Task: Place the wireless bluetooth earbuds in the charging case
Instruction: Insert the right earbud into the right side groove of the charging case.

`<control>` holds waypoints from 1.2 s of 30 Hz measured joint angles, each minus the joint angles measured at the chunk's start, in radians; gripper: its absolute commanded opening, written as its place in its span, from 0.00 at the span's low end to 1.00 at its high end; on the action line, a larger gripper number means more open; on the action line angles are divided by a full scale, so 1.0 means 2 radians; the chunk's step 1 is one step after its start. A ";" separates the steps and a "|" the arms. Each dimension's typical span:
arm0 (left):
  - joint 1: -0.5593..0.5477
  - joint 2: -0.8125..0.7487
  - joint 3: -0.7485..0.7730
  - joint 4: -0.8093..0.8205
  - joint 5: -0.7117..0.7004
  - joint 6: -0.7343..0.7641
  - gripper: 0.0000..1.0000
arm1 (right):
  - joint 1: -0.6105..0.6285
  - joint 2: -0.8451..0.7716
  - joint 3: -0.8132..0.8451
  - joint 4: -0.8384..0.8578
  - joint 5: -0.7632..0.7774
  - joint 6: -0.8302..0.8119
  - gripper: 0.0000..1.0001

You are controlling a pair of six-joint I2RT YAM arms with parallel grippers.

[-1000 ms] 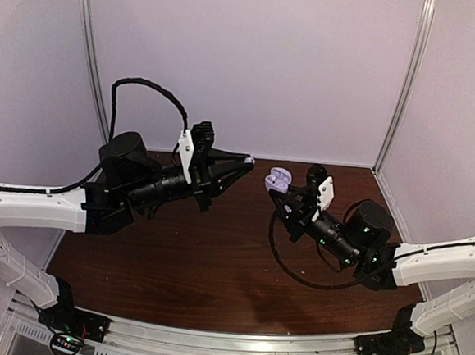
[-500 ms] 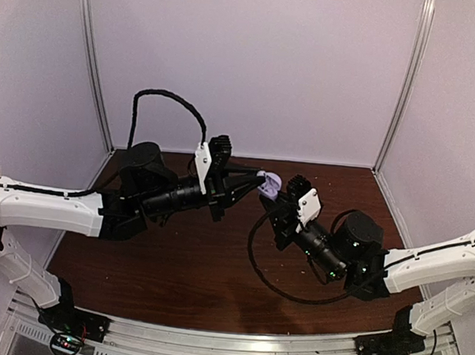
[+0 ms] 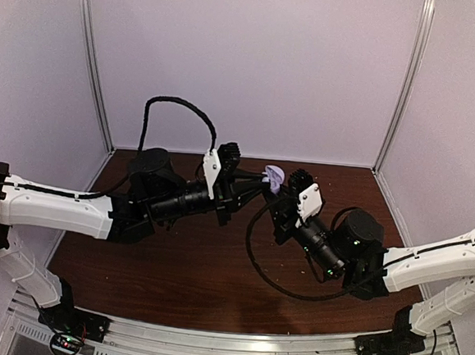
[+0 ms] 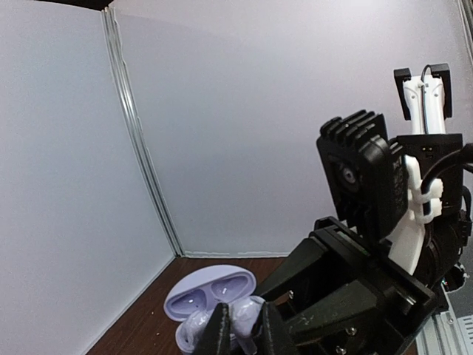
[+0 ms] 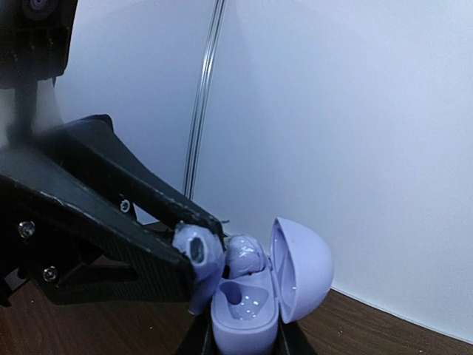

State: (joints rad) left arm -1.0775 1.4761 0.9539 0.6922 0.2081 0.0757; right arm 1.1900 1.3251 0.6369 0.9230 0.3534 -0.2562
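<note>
- Nearest, our right gripper point(image 5: 245, 339) clamps the base of the open charging case point(image 5: 247, 307).
- Beyond, our left gripper point(image 4: 244, 336) pinches one earbud point(image 5: 198, 257) at its mouth, beside a second earbud point(image 5: 244, 255) seemingly seated.
- We judge insertion underway; next, align the stem with the empty well, then release.

arms: two, a left arm point(image 3: 54, 208) and a right arm point(image 3: 436, 263)
grippers: two, the left gripper point(image 3: 264, 178) and right gripper point(image 3: 280, 196), centre of the top view
case point(image 5: 299, 270): one
earbuds point(image 5: 198, 255): two, lower centre of the right wrist view
</note>
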 measured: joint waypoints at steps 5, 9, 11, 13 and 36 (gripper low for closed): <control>-0.001 0.000 0.000 0.005 -0.006 0.000 0.12 | 0.001 0.001 0.000 0.001 0.002 0.001 0.00; -0.001 0.000 0.000 0.006 -0.007 0.000 0.12 | 0.001 0.007 0.000 0.004 0.003 0.002 0.00; -0.001 0.000 0.001 0.006 -0.007 -0.001 0.12 | 0.001 0.011 0.000 0.004 0.003 0.004 0.00; -0.001 0.000 0.002 0.006 -0.009 -0.001 0.12 | 0.002 0.013 0.000 0.004 0.003 0.007 0.00; -0.001 0.008 0.002 0.007 -0.030 -0.001 0.12 | 0.002 0.014 0.000 0.004 0.002 0.010 0.00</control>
State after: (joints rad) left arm -1.0801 1.4925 0.9581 0.7067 0.1490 0.0742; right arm 1.1942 1.3521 0.6373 0.9310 0.3584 -0.2359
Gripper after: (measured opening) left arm 0.136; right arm 0.211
